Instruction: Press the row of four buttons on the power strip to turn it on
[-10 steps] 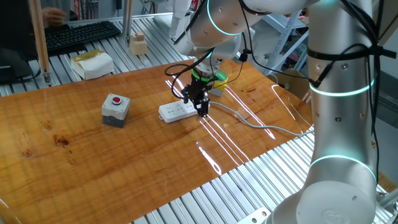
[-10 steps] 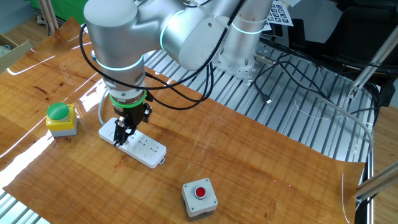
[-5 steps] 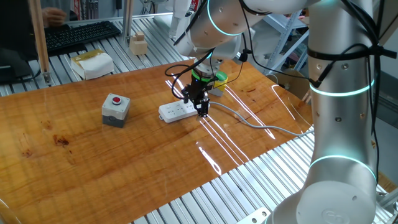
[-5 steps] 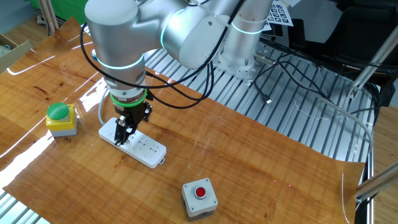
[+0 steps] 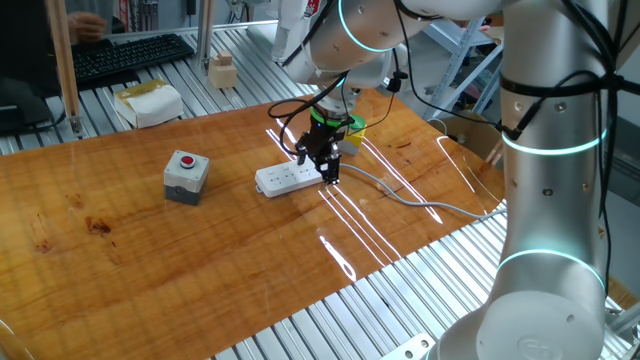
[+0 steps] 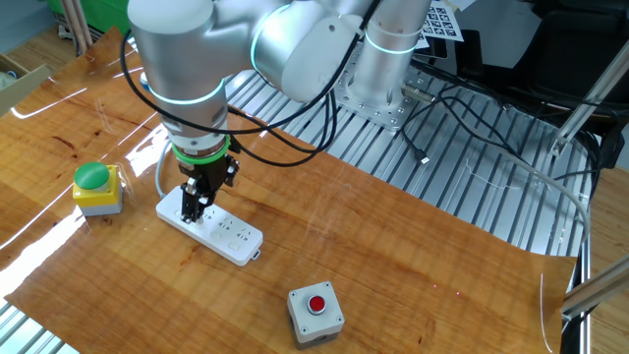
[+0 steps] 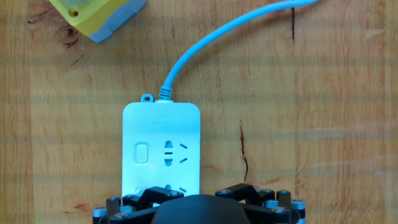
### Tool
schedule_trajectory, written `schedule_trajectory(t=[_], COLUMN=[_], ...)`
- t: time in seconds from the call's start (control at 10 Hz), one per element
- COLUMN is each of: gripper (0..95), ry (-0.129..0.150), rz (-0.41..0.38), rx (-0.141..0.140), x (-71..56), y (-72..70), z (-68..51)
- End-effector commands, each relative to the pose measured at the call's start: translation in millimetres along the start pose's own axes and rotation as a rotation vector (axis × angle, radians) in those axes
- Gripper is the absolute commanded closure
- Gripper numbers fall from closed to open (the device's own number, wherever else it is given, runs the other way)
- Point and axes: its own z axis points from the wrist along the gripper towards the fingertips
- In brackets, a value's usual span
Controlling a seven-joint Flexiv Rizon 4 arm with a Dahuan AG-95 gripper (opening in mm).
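The white power strip [image 5: 283,179] lies flat in the middle of the wooden table, with its grey cable [image 5: 400,196] running off to the right. My gripper [image 5: 320,167] points straight down over the strip's cable end [image 6: 175,206], its fingers spread apart with nothing between them. Whether a fingertip touches the strip I cannot tell. In the hand view the power strip [image 7: 161,143] shows one small button [image 7: 141,152] of the row beside a socket. A second button is half hidden under the hand's black housing [image 7: 199,211], and the others are out of sight.
A yellow box with a green cap [image 6: 95,187] stands close beside the strip's cable end. A grey box with a red button [image 6: 314,313] sits farther off toward the strip's other end. The table edge meets metal slats.
The gripper has risen slightly over the strip's cable end. The strip and the boxes have not moved.
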Motion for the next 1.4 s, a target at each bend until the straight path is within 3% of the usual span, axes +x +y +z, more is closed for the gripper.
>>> schedule_trajectory(t=[0.1, 1.1, 1.4], gripper=[0.0, 0.0, 0.0], ry=[-0.003, 0.017, 0.019], rz=[0.004, 0.030, 0.034], rx=[0.000, -0.033, -0.067], x=[0.0, 1.1, 3.8], y=[0.3, 3.0, 3.1], z=[-0.9, 3.4, 18.2])
